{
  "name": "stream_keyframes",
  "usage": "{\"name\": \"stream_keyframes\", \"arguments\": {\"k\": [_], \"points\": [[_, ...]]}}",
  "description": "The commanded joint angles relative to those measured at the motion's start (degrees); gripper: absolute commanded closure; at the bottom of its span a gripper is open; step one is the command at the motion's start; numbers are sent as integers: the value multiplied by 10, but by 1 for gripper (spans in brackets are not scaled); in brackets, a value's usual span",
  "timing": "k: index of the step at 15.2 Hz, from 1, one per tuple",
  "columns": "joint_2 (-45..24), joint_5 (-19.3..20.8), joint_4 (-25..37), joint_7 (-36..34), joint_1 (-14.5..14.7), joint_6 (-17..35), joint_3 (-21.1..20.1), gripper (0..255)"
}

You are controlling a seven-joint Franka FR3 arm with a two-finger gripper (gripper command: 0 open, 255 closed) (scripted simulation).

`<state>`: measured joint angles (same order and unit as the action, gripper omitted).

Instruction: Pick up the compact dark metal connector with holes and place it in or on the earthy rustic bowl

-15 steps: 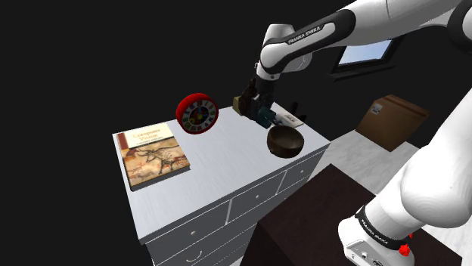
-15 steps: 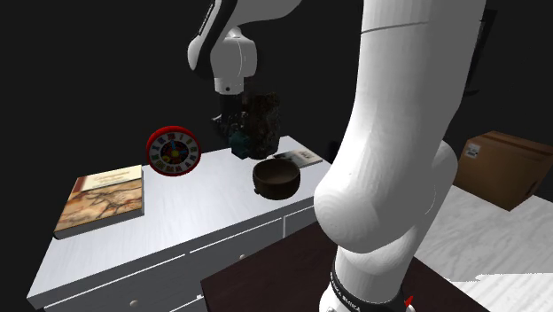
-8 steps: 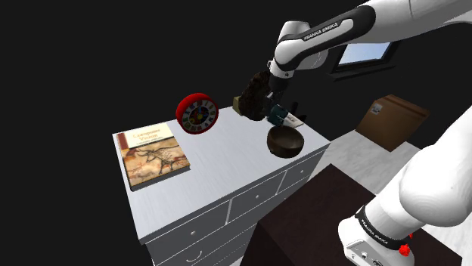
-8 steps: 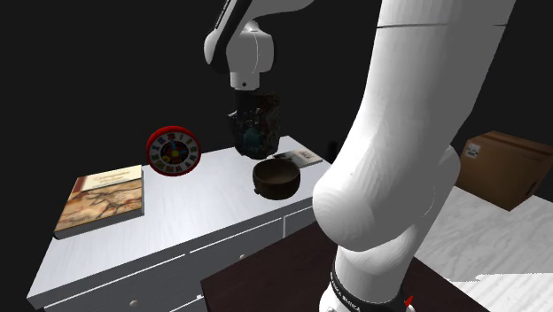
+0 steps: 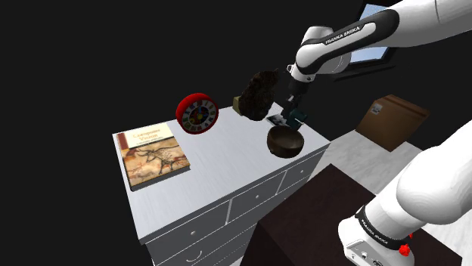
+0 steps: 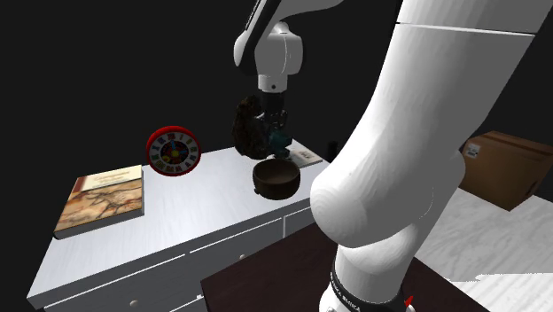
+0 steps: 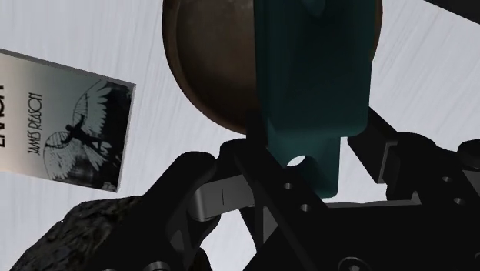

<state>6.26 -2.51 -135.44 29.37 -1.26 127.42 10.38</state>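
Connector [image 7: 311, 85], dark teal with a hole, is clamped in the end effector [image 5: 292, 112], hanging just above the brown bowl [image 5: 285, 141] on the white table [image 5: 219, 162]. The carrying step looks nearly done; next, lower slightly and release over the bowl's middle.

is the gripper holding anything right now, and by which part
Yes: the gripper clasps the dark teal connector by its narrow holed end, above the brown bowl.
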Motion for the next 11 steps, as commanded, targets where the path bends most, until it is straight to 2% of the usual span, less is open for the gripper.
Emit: {"name": "stream_keyframes", "arguments": {"k": [1, 11], "points": [[-6, -2, -10, 4, 0, 16, 1, 255], [-61, -20, -37, 20, 1, 96, 2, 255]]}}
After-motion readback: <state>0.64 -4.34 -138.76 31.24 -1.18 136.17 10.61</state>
